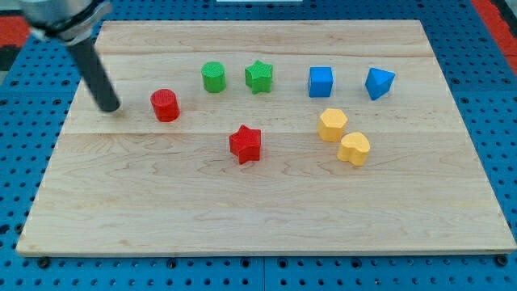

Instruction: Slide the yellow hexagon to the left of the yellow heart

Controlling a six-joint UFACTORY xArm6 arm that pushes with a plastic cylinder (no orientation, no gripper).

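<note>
A: So, in our camera view, where does my tip (110, 107) sit?

B: We see it at the view's left on the wooden table (266, 218), just to the view's left of the red cylinder (165, 105), apart from it. The rod rises to the view's upper left.

A: And the gripper?

B: We have none to report; the arm ends in the bare rod, so nothing is spread or pinching.

A: Where is the yellow hexagon (332, 124)?

B: We find it right of centre, touching or nearly touching the yellow heart (354, 149), which lies to its lower right. So the hexagon is above and slightly left of the heart, well apart from my tip.

A: What else do we see?

B: A green cylinder (213, 77) and green star (259, 76) side by side near the top, a blue cube (321, 82) and another blue block (379, 82) to their right, and a red star (245, 144) near the middle.
</note>
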